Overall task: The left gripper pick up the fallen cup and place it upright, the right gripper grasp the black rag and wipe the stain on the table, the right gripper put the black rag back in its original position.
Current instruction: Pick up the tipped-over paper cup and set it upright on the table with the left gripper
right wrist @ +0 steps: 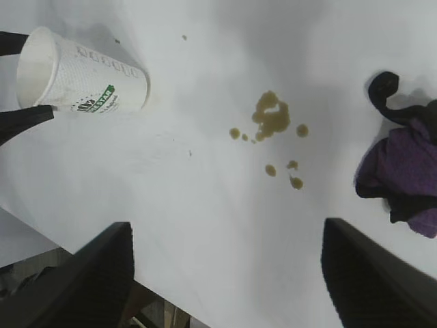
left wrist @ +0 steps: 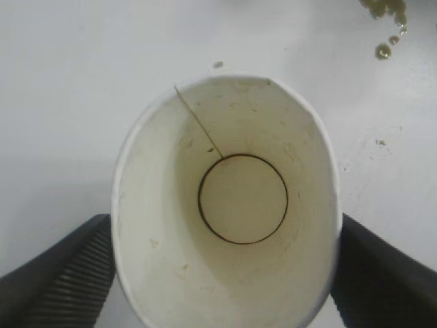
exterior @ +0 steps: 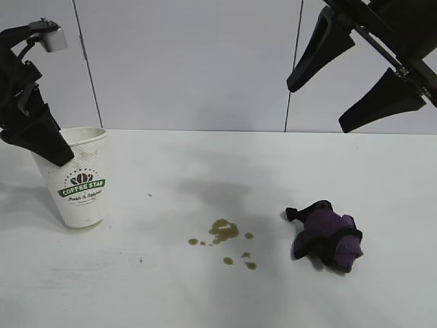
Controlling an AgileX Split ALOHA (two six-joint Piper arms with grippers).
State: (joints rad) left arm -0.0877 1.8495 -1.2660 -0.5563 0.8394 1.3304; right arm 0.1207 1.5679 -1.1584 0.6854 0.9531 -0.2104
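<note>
The left gripper [exterior: 48, 147] pinched the upright cup [exterior: 76, 178] at the table's [exterior: 205, 301] left edge, the right gripper [exterior: 345, 102] hung spread above the rag [exterior: 328, 236], and a skewed release could have toppled the cup toward the stain [exterior: 224, 230].

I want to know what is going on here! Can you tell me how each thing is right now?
cup: upright on the table, empty, between the left tool's fingers
left tool: around the cup
right tool: open, up in the air, holding nothing
stain: not wiped yet
rag: crumpled, lying untouched
</note>
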